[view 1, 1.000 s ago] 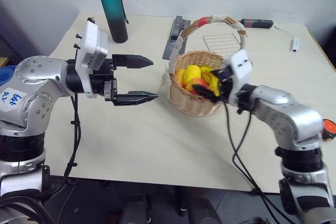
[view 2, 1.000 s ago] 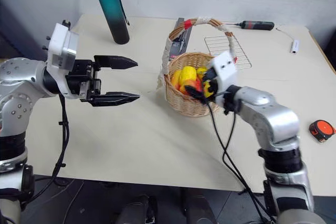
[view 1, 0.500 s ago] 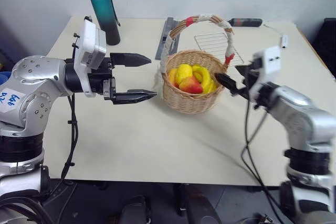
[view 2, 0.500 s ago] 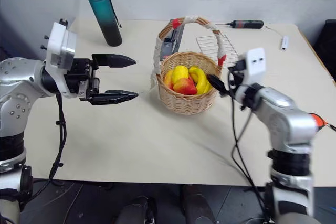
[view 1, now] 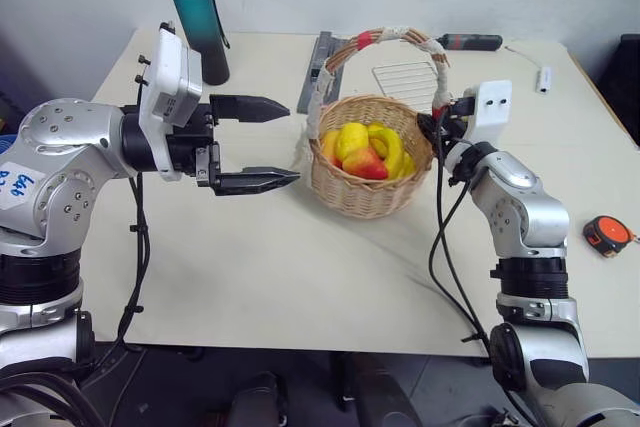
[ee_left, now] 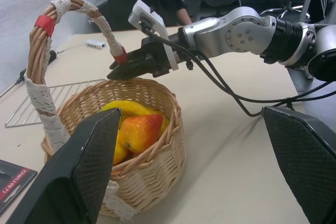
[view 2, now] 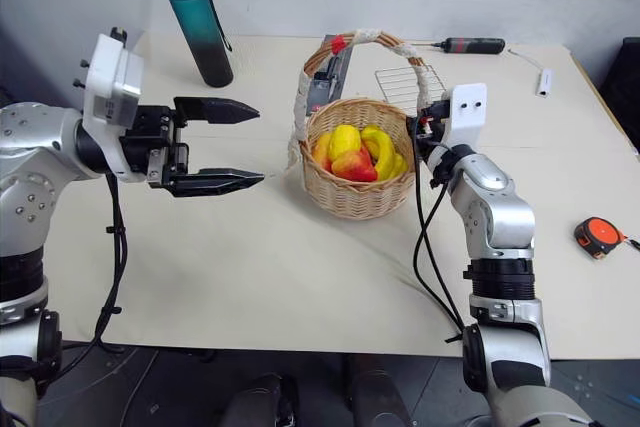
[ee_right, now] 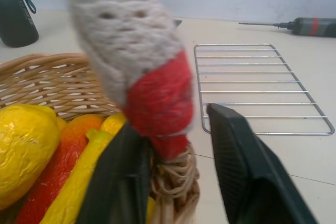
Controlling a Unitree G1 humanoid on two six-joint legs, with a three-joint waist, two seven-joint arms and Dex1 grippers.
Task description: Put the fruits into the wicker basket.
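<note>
A: Right end effector (view 1: 437,125) now at the wicker basket (view 1: 368,199) handle base, fingers straddling the red tape, not visibly clamped; half a second ago apart. Left end effector (view 1: 290,143) released, hovering beside.

B: Lemon (view 1: 351,138) and red fruit (view 1: 364,162) already inside. Nearby: wire rack (view 1: 406,74), bottle (view 1: 199,15), tape measure (view 1: 606,232); nothing blocking.

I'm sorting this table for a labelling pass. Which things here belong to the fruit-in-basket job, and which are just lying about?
Job: lemon; red fruit; wicker basket; right gripper at its handle; left gripper.

Lying about: teal bottle; wire rack; screwdriver; tape measure.
</note>
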